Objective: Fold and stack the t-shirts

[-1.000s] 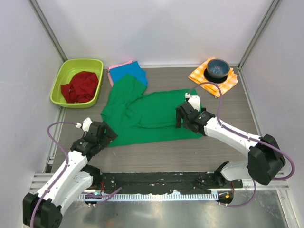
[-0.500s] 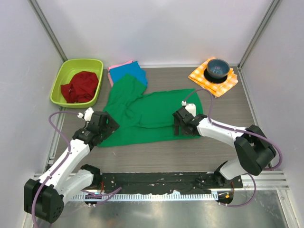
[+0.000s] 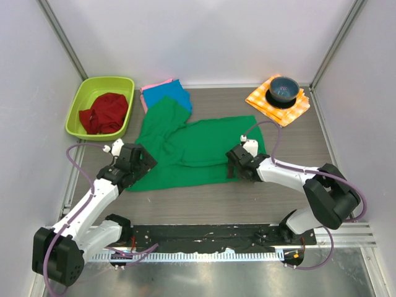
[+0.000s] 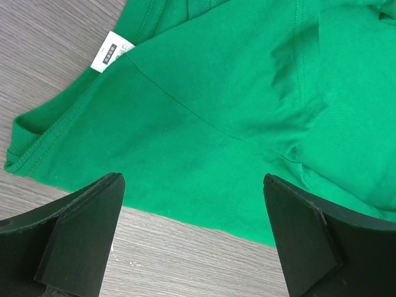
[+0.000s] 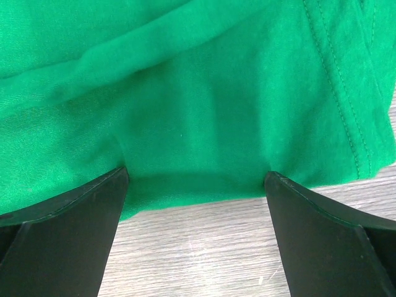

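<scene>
Sitting in the worktop's (image 3: pixel 210 199) far left corner, a lime bin (image 3: pixel 102 79) holds a red cloth (image 3: pixel 105 112). The left end effector (image 4: pixel 192 185), jaws spread wide, hovers over the near left corner of the green t-shirt (image 3: pixel 192 148). The shirt sprawls across the middle and reaches the blue t-shirt (image 3: pixel 173 96) and pink t-shirt (image 3: pixel 151 86) at the far edge. The right end effector (image 5: pixel 195 176), equally open, straddles the green shirt's near hem by its right corner. Bare worktop runs along the near edge. A bowl (image 3: pixel 284 88) on a checked cloth (image 3: pixel 294 110) occupies the far right corner.
</scene>
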Available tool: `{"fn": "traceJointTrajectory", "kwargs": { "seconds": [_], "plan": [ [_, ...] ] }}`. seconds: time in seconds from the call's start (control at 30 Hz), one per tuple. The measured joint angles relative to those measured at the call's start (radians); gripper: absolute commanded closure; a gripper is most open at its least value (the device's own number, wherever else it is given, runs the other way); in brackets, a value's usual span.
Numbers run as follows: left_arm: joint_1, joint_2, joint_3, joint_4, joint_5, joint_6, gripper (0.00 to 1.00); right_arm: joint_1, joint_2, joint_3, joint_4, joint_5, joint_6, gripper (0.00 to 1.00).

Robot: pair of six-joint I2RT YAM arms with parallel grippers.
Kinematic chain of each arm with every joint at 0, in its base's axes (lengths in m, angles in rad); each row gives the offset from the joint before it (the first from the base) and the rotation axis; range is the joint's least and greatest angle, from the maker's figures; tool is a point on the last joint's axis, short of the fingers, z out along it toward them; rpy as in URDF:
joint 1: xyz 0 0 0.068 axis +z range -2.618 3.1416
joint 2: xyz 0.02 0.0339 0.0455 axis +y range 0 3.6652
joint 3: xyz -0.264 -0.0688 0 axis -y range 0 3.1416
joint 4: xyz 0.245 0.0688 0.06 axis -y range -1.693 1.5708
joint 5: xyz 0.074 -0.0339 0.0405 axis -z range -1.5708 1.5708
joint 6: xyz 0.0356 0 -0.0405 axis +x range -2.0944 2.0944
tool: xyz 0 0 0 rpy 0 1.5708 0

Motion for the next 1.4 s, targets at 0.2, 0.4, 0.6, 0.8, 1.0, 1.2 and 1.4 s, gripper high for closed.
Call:
{"fn": "traceJointTrajectory", "kwargs": {
  "seconds": [0.2, 0.4, 0.6, 0.8, 1.0, 1.2, 1.4],
  "plan": [
    [0.0, -0.014, 0.0, -0.001, 0.0, 0.0, 0.0, 0.076, -0.035, -0.045, 0.007, 0.079, 0.114, 0.0],
    [0.0, -0.048, -0.001, -0.003, -0.008, 0.0, 0.0, 0.204, -0.072, -0.067, -0.087, 0.121, 0.257, 0.0],
    [0.0, -0.064, -0.007, -0.006, -0.008, 0.0, 0.0, 0.297, -0.157, -0.114, -0.21, 0.117, 0.395, 0.0],
    [0.0, -0.073, -0.019, -0.011, -0.007, -0.001, 0.0, 0.441, -0.246, -0.157, -0.34, 0.087, 0.522, 0.0],
    [-0.004, -0.089, -0.048, -0.007, 0.023, -0.004, 0.0, 0.602, -0.233, -0.118, -0.488, 0.084, 0.654, 0.0],
    [-0.138, -0.036, -0.064, 0.042, 0.035, -0.008, 0.0, 0.663, -0.226, 0.083, -0.668, 0.215, 0.713, 0.0],
    [-0.242, 0.073, -0.065, 0.098, 0.034, -0.015, 0.0, 0.616, -0.237, 0.178, -0.668, 0.348, 0.661, 0.0]
  ]
}}
